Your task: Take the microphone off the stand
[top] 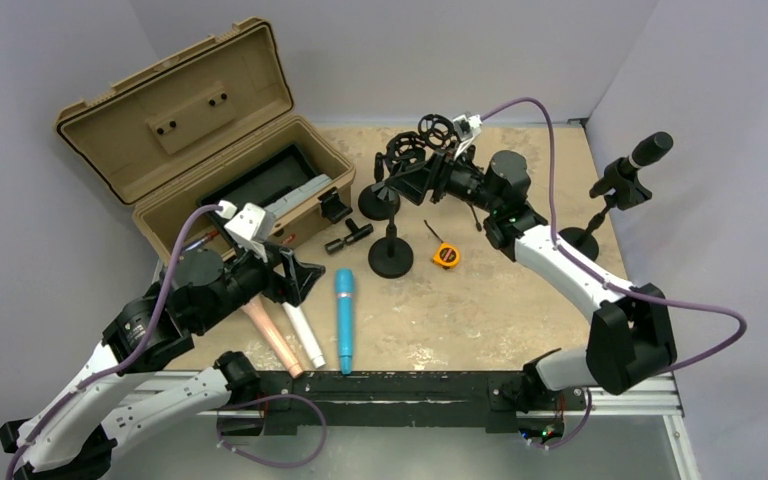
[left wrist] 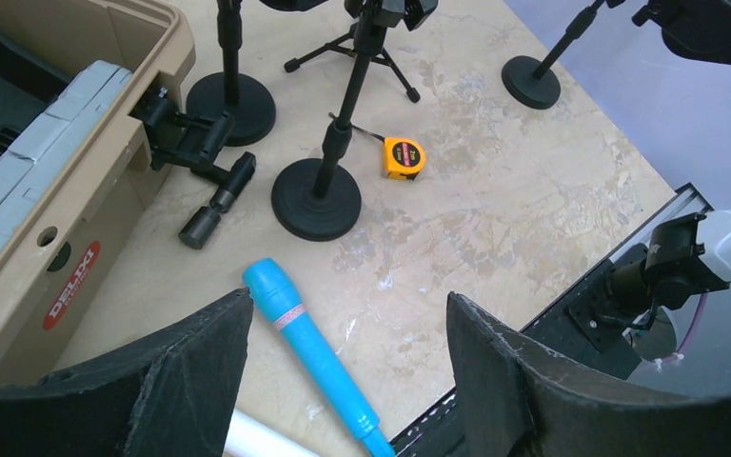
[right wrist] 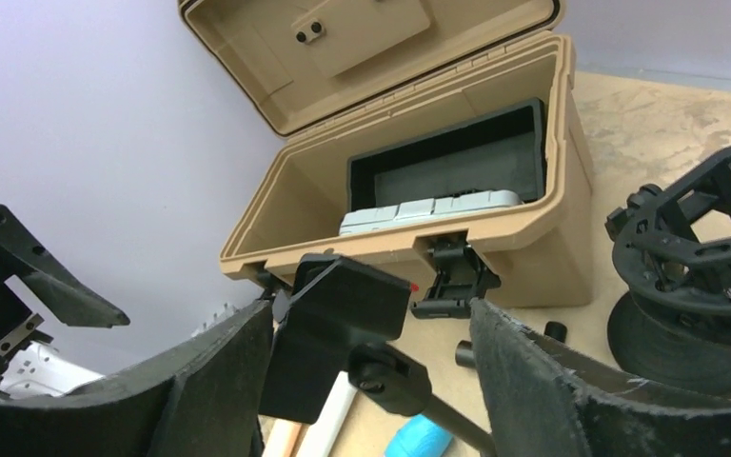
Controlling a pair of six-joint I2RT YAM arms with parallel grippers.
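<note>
One dark microphone (top: 652, 149), aslant atop the slim black far-right stand (top: 579, 240)

Plain pale lavender-grey walls (top: 380, 50) close in a beige, mottled stone-look tabletop (top: 500, 300) on three sides, under even, soft light. A black metal rail (top: 400, 385) runs along its near edge.
</note>
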